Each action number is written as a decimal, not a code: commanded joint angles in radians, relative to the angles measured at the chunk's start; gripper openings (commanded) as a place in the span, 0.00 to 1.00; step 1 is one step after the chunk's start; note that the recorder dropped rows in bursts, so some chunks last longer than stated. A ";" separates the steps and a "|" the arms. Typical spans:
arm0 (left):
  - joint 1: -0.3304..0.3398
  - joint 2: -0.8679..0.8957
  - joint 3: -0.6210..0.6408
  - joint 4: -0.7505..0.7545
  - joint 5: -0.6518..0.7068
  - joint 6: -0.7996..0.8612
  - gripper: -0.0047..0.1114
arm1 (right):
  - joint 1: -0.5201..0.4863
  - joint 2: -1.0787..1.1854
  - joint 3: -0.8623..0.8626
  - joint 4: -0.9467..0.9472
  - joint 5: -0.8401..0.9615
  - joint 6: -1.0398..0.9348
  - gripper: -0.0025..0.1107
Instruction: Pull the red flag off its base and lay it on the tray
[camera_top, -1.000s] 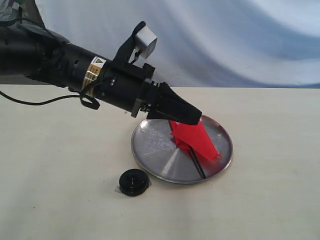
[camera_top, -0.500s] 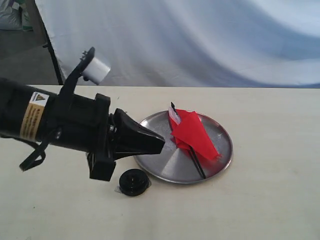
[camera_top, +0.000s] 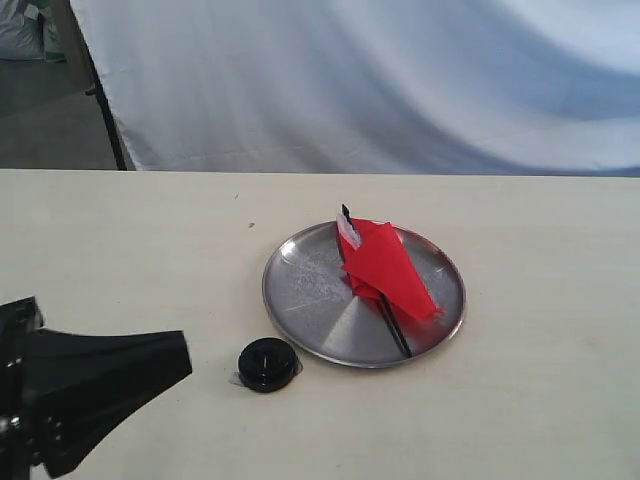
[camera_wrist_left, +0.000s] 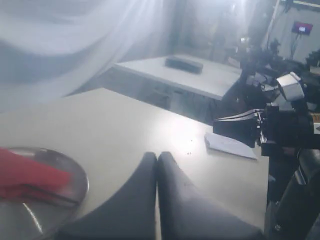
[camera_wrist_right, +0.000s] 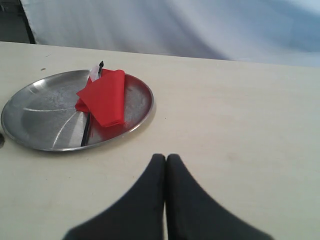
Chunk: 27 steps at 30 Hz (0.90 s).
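The red flag (camera_top: 387, 267) lies crumpled on the silver tray (camera_top: 300, 290), its thin black pole running across the metal toward the near rim. The right wrist view shows the same flag (camera_wrist_right: 106, 95) and tray (camera_wrist_right: 37, 117); the left wrist view catches a blurred edge of the flag (camera_wrist_left: 27, 175) and tray (camera_wrist_left: 77, 172). The black round base (camera_top: 267, 364) sits empty on the table, just left of the tray's near edge. My left gripper (camera_top: 183, 358) is shut and empty at the lower left, well away from the base. My right gripper (camera_wrist_right: 165, 158) is shut and empty, apart from the tray.
The pale table (camera_top: 540, 400) spreads wide on all sides. A white cloth backdrop (camera_top: 400, 80) hangs behind it. In the left wrist view a sheet of paper (camera_wrist_left: 229, 145) lies near the table's edge, with another arm's hardware (camera_wrist_left: 280, 125) beyond.
My left arm has drawn back from over the tray to the lower left corner of the exterior view. The flag stays lying on the tray, released.
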 joint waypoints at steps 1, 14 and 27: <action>0.002 -0.115 0.094 -0.107 -0.022 0.020 0.04 | 0.001 -0.006 0.004 -0.003 -0.005 0.002 0.02; 0.002 -0.233 0.108 -0.117 -0.155 0.026 0.04 | 0.001 -0.006 0.004 -0.003 -0.005 0.002 0.02; 0.002 -0.417 0.108 -0.107 0.306 -0.114 0.04 | 0.001 -0.006 0.004 -0.003 -0.005 0.002 0.02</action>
